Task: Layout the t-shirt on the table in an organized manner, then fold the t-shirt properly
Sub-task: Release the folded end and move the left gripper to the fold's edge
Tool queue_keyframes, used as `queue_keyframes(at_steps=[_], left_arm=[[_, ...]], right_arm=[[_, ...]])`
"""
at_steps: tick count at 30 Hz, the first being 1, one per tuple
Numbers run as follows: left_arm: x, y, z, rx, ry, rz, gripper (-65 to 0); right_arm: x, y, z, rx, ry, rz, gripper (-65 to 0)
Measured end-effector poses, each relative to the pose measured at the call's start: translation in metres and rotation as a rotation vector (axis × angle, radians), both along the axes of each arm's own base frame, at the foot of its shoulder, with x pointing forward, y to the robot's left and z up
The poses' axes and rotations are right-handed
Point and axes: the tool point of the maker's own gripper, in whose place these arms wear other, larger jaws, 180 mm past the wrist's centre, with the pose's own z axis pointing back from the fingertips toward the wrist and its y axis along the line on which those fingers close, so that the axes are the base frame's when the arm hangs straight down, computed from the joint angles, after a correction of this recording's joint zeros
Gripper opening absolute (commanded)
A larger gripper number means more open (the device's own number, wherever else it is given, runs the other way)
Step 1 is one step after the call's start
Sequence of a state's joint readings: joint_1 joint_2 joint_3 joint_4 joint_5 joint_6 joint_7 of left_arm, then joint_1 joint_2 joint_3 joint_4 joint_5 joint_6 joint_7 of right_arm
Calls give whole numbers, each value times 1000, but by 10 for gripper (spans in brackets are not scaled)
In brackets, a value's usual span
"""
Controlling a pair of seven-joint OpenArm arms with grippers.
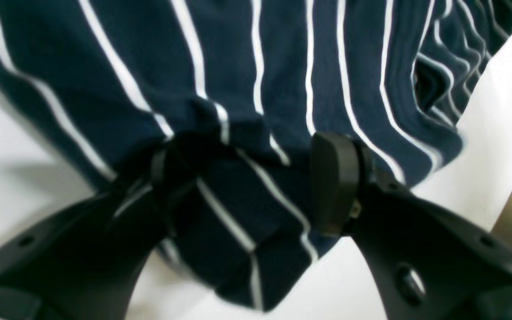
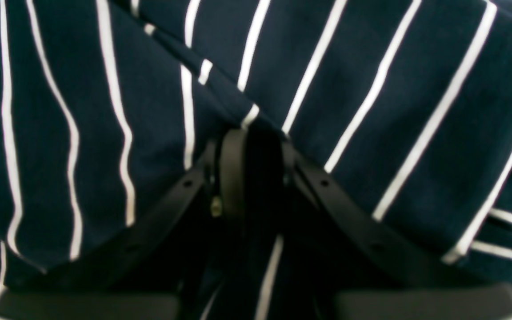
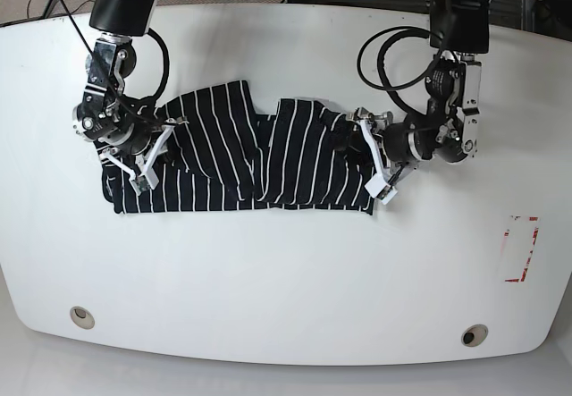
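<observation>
- Left gripper (image 1: pixel 256 186): jaws stand apart with a bunched fold of the t-shirt (image 1: pixel 282 80) between them. From the left wrist view I read this as jaws still open around a thick wad of cloth, and I cannot confirm firm contact on both pads.
- Right gripper (image 2: pixel 251 169): jaws pressed nearly together, pinching a thin layer of the striped fabric.
- In the base view the t-shirt (image 3: pixel 241 159) lies on the table (image 3: pixel 286 280), stretched sideways between the two arms, lower edge fairly straight, upper middle puckered with a gap or fold near the centre.
- Right gripper (image 3: pixel 143 159) sits on that view's left end of the garment; left gripper (image 3: pixel 371 159) sits at the opposite end. Both are raised above the table top.
- Handling judgement: light, limp knit with no stiffness; it will sag and crease wherever unsupported, and should slide easily on the glossy top.
- I would take hold at hems, shoulders or sleeve edges, single layers where possible, and pull outward evenly.
- Risk, as I judge it: uneven tension dragging the whole shirt rather than flattening the centre pucker.
</observation>
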State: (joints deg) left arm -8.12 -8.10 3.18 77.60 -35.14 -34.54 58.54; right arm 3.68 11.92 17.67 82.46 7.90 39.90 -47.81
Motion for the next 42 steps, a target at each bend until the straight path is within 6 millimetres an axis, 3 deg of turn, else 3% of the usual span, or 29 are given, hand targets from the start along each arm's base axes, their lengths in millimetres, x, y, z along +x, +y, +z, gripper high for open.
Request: queue_keyframes(at_steps=[3, 7, 12, 17, 21, 26, 31, 36, 42], left_arm=[[5, 9, 6, 31, -26, -4, -279], [13, 22, 30, 77, -96, -1, -279], [28, 19, 76, 92, -237, -21, -279], [38, 16, 96, 91, -293, -27, -279], [42, 16, 86, 76, -259, -9, -279], [42, 14, 56, 21, -172, 29, -282], [41, 15, 28, -33, -106, 81, -358], [38, 20, 2, -57, -31, 122, -364], [48, 24, -1, -49, -39, 142, -364]], right_arm=[[0, 0, 2, -5, -2, 2, -555], [3, 0, 8, -16, -17, 7, -555], [5, 0, 13, -21, -35, 10, -555], [5, 0, 14, -23, -36, 12, -555], [5, 0, 13, -23, -35, 12, -555], [5, 0, 14, -22, -36, 12, -555], [8, 4, 15, -11, -41, 6, -549], [16, 12, 29, -7, -90, 19, -549], [23, 13, 45, -23, -137, 27, -549]])
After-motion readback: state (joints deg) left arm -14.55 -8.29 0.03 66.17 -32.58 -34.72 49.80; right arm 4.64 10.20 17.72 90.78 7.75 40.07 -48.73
